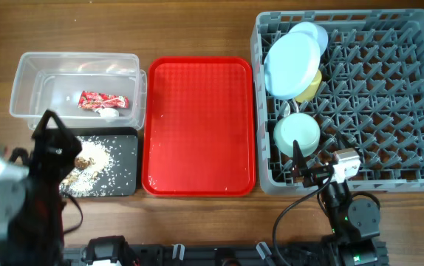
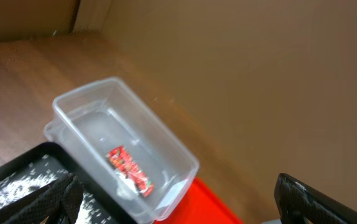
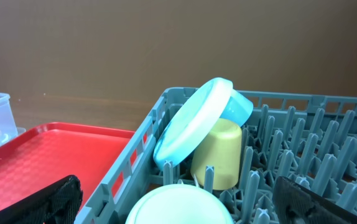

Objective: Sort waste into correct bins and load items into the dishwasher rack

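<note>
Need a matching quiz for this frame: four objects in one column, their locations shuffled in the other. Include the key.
Column A
1. red wrapper
2. rice scraps
3. blue plate
4. red serving tray

Column B
a. on the black tray
b. leaning against the yellow cup in the rack
c. inside the clear tub
d. between the clear tub and the rack

Pairs: 1-c, 2-a, 3-b, 4-d

Glossy red tray [image 1: 197, 125], clear plastic tub [image 1: 27, 89], seemingly wood-grain table [image 1: 197, 29]
</note>
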You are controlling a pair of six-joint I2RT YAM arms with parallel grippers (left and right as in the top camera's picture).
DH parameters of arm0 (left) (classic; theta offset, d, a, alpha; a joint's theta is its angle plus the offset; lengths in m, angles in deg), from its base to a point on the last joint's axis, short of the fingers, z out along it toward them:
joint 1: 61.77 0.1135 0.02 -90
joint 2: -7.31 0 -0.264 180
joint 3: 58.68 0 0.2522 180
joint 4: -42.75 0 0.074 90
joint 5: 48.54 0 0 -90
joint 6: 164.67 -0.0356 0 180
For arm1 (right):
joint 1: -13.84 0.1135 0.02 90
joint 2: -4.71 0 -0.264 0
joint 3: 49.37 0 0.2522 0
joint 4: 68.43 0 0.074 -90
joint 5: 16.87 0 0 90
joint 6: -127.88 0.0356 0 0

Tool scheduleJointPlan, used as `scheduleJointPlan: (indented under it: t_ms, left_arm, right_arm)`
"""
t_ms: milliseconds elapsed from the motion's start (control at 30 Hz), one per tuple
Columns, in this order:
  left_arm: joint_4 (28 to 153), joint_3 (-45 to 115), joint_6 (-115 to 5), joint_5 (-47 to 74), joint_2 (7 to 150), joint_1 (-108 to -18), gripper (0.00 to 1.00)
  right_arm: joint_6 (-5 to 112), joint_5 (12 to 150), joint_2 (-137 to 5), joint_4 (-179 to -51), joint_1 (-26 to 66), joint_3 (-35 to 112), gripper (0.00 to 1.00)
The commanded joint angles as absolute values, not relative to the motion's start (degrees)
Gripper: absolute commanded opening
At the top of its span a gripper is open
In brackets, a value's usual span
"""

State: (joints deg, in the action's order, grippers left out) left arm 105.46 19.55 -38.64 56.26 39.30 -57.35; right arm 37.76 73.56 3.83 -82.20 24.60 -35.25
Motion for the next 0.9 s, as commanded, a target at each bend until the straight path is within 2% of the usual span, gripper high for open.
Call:
scheduleJointPlan:
  t_ms: [0, 300, 433, 633, 867]
  left_arm:
    - [105.8, 18.2, -39.8, 57.2, 33.7, -59.6, 1.00]
    - [114.6, 5.3, -39.7, 55.9, 25.6, -64.0, 1.00]
    - [113.1, -0.5, -39.7, 52.4, 23.0, -64.0, 1.00]
    - [98.1, -10.9, -39.7, 51.8, 17.5, -64.0, 1.00]
    - [71.8, -24.6, -39.8, 47.5, 11.3, -63.9, 1.00]
  right_arm:
    - [37.3, 74.5, 4.5, -81.9, 24.3, -35.3, 1.00]
    - [37.2, 74.5, 4.5, -81.9, 24.3, -35.3, 1.00]
    - [37.2, 74.5, 4.5, -81.9, 24.3, -35.3, 1.00]
    - [37.2, 74.5, 4.5, -81.9, 24.3, -35.3, 1.00]
    - [37.2, 74.5, 4.5, -81.9, 24.3, -35.3, 1.00]
